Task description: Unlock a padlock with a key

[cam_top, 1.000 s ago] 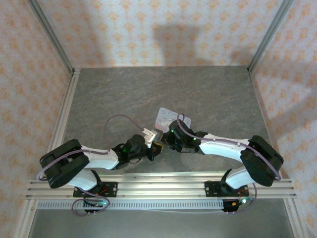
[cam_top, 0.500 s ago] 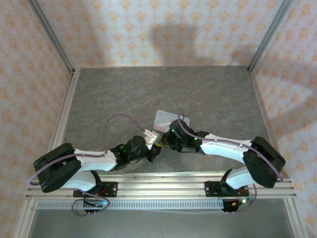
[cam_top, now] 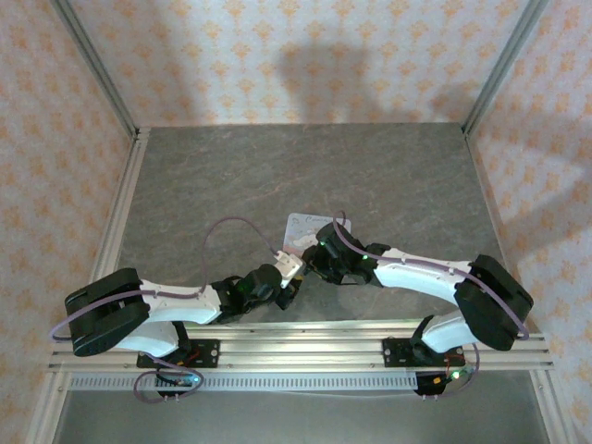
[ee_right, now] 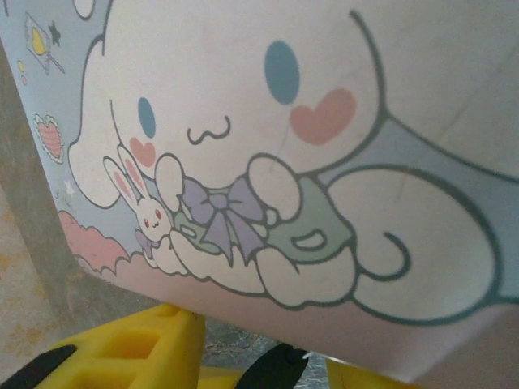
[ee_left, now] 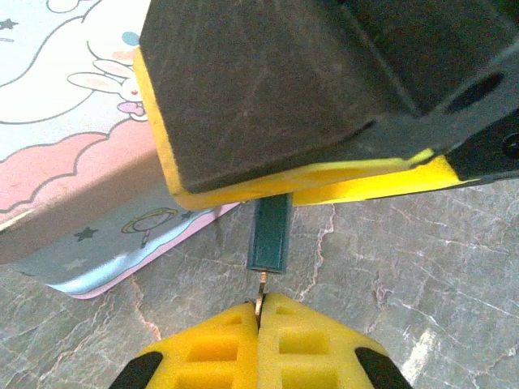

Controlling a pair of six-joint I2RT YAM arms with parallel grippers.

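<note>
Yellow-padded, the left gripper [ee_left: 259,318] at the bottom centre of its wrist view is pressed together on the thin key [ee_left: 260,292]. The key's tip reaches the lower end of the dark-blue padlock [ee_left: 270,235] at mid-frame, just right of the cartoon tin [ee_left: 73,170]. The right gripper [ee_right: 259,366] has its fingers spread apart at the bottom edge of its own view.

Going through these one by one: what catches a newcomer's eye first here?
In the left wrist view, the shut left gripper pinches a thin pale metal key, its tip at the bottom of a tiny dark-blue padlock protruding from under the right gripper. Beside them lies a pale-blue rectangular tin with a white cartoon character, near the front centre of the grey table.
</note>
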